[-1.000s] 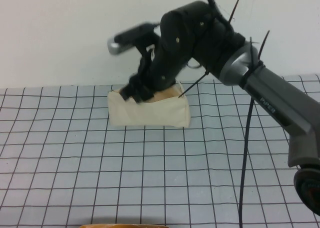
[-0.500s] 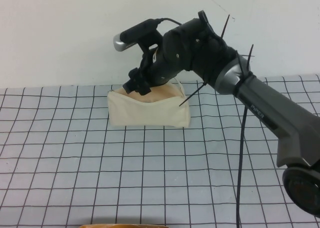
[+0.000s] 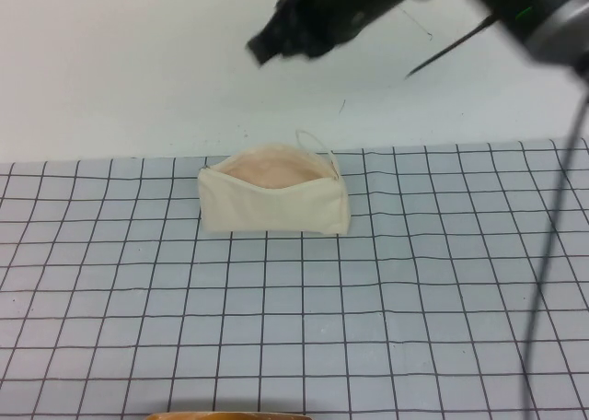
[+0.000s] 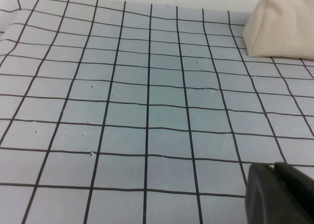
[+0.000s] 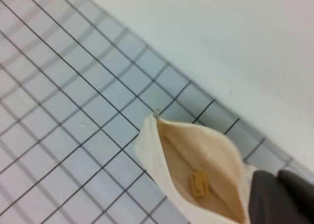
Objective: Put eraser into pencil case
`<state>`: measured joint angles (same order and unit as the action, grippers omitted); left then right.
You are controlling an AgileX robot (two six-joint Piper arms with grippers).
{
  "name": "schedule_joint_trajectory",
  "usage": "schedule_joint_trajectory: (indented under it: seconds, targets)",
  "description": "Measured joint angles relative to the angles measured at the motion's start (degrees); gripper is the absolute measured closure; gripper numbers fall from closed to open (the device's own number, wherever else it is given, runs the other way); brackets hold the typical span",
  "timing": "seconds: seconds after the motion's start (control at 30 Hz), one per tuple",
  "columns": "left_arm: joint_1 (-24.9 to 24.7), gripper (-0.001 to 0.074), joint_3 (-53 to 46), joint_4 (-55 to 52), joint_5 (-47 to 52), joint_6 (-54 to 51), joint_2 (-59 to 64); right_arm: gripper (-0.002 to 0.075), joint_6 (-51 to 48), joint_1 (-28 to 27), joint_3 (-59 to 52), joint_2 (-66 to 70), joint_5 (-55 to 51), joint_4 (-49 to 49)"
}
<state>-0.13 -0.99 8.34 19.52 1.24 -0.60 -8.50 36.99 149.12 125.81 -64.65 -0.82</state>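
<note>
The cream-white pencil case [image 3: 272,204] stands on the grid mat with its mouth open upward, showing the pinkish-beige lining. In the right wrist view the pencil case [image 5: 147,148] gapes open, and the tan-yellow eraser [image 5: 199,183] lies inside on the lining. My right gripper [image 3: 264,46] is raised high above the case, apart from it. In its wrist view the right gripper [image 5: 278,178] is shut and empty. My left gripper [image 4: 274,171] is shut and empty, low over the mat, well away from the case [image 4: 284,22].
The grey grid mat [image 3: 294,328] covers the table up to a white back wall. A thin white cord loop [image 3: 316,144] sticks up from the case. A tan edge [image 3: 225,415] shows at the mat's near edge.
My right gripper has lifted out of the case's mouth and risen up toward the top of the high view. The case's opening is now uncovered.
</note>
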Motion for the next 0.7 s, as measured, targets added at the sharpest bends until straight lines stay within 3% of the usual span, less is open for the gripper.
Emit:
schedule_joint_trajectory:
  seconds: [0.13, 0.43, 0.67, 0.7]
  targets:
    - [0.0, 0.0736, 0.0, 0.0, 0.0, 0.0, 0.0, 0.0721, -3.54, 0.0, 0.09, -7.55, -4.96, -2.05]
    - [0.0, 0.0736, 0.0, 0.0, 0.0, 0.0, 0.0, 0.0727, -7.68, 0.0, -3.46, -21.66, -4.96, -6.04]
    - [0.0, 0.0736, 0.0, 0.0, 0.0, 0.0, 0.0, 0.0727, -8.68, 0.0, -22.14, -35.63, -4.96, -4.32]
    - [0.0, 0.0736, 0.0, 0.0, 0.0, 0.0, 0.0, 0.0727, -9.03, 0.0, -34.18, -42.77, -4.96, -3.08]
